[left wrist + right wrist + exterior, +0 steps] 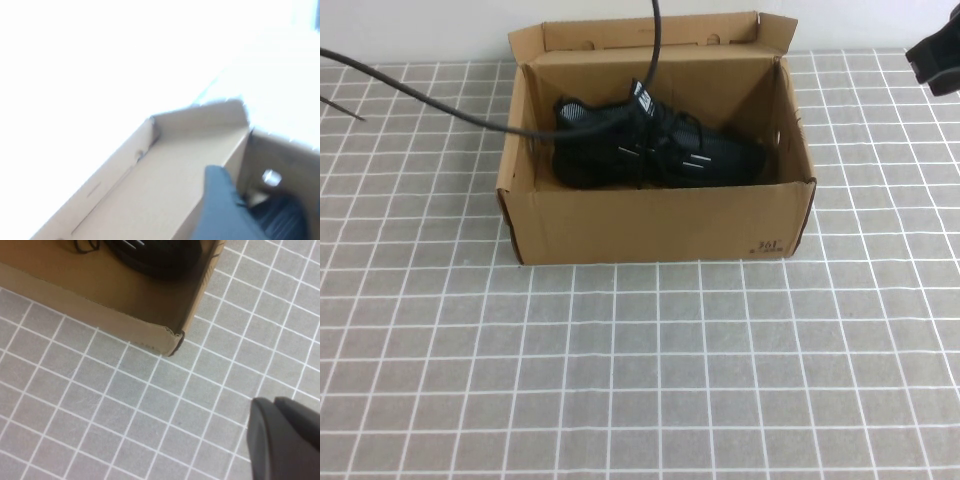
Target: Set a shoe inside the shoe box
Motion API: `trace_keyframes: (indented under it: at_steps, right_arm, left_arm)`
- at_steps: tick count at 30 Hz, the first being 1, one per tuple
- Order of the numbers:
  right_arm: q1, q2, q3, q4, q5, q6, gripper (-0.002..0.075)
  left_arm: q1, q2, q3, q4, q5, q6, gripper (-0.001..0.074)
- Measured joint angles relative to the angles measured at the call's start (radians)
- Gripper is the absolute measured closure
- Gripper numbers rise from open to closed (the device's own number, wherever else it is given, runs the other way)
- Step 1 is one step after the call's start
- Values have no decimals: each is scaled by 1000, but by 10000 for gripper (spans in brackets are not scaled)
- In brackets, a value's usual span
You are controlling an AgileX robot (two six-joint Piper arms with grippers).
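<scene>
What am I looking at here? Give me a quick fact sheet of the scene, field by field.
Shoe: black sneaker lying inside the box, free of both arms
Box: brown cardboard shoe box, lid flap open, standing up behind
Surface: grey tiled table
Left end effector: above the box's interior, empty
Right end effector: shut, over the table right of the box

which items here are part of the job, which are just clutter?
Job:
- shoe, lying inside the box
- shoe box, lid flap up
- left gripper, above the box's lid end
- right gripper, shut, over bare table right of box

Not part of it:
- black cables
- tiled table
</scene>
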Motion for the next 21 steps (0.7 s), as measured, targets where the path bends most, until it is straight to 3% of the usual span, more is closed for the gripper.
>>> trace_keyframes:
  at_steps: [7,9,21]
  right_arm:
    - [0,0,0,12,0,-4,742]
    - [0,0,0,12,0,-4,742]
    - [0,-159,2,171,0,-20,742]
  left_arm:
    - [0,-89,0,64,66,-93,661]
    - [0,-108,0,110,91,-113,704]
    - [0,-226,0,345,161,-346,734]
